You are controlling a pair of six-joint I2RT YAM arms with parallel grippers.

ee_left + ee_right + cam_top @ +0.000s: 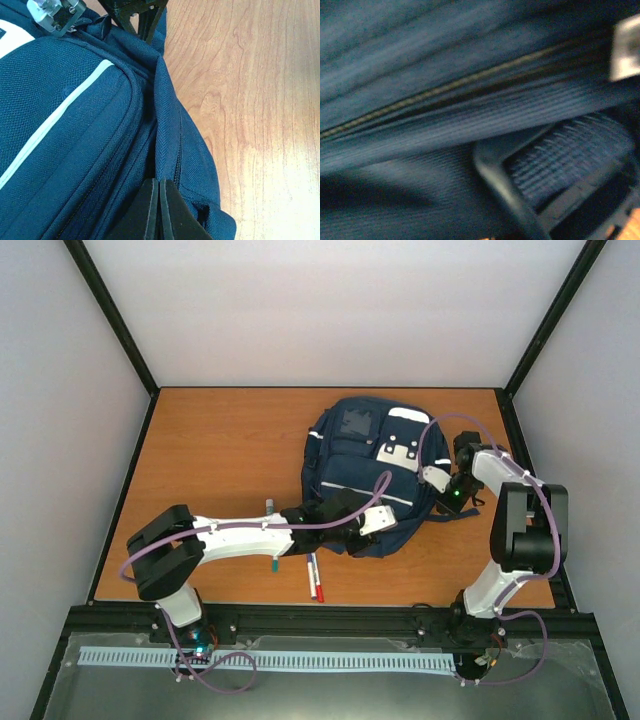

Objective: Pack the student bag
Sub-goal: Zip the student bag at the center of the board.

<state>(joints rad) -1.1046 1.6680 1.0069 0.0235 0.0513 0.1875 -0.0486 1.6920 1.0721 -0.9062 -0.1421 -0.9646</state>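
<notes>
The student bag (365,465), navy blue with a thin white stripe and white patches, lies flat in the middle of the wooden table. My left gripper (385,523) reaches across to the bag's near right edge. In the left wrist view its jaws (159,181) are shut on a raised fold of the bag's fabric (167,135) beside a zipper. My right gripper (447,492) presses against the bag's right side. The right wrist view is blurred and filled by navy fabric (445,135), a zipper line (440,90) and a strap buckle (505,180); its fingers do not show there.
Two pens (315,577), one with a red tip, lie on the table near the front edge below the left arm. A teal marker (273,563) pokes out from under the left forearm. Black frame posts and white walls bound the table (220,440).
</notes>
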